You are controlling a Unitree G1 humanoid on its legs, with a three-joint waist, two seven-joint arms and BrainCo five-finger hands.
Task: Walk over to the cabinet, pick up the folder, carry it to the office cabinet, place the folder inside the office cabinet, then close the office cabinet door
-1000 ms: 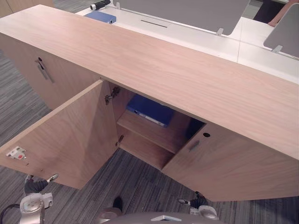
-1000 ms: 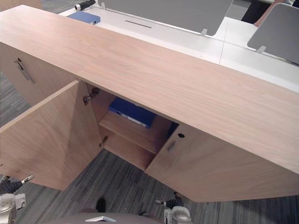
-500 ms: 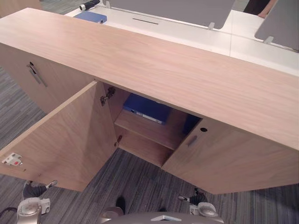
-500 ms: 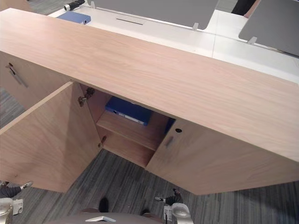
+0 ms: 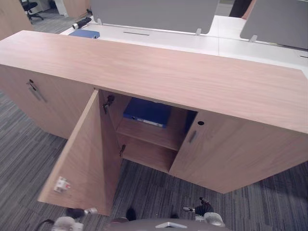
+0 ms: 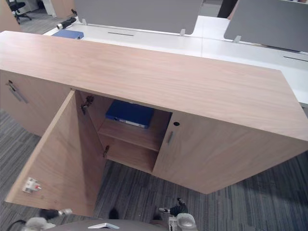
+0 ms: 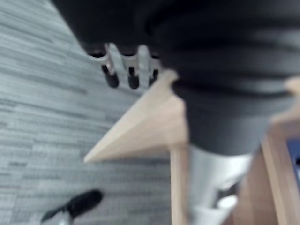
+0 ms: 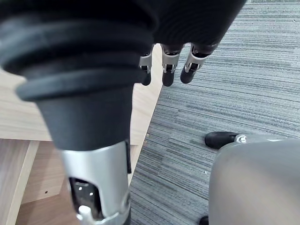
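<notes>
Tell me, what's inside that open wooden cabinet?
A blue folder lies flat on the upper shelf. The cabinet top and the right door hide the rest.

The cabinet stands in front of me. Its left door is swung wide open toward me, with a small white latch on its inner face. Inside the cabinet the blue folder lies flat on the upper shelf. The cabinet's door right of the opening is shut. Behind the cabinet runs a white desk with grey screens. Before the cabinet, over grey carpet, my left hand hangs below the open door and my right hand below the shut one.
</notes>
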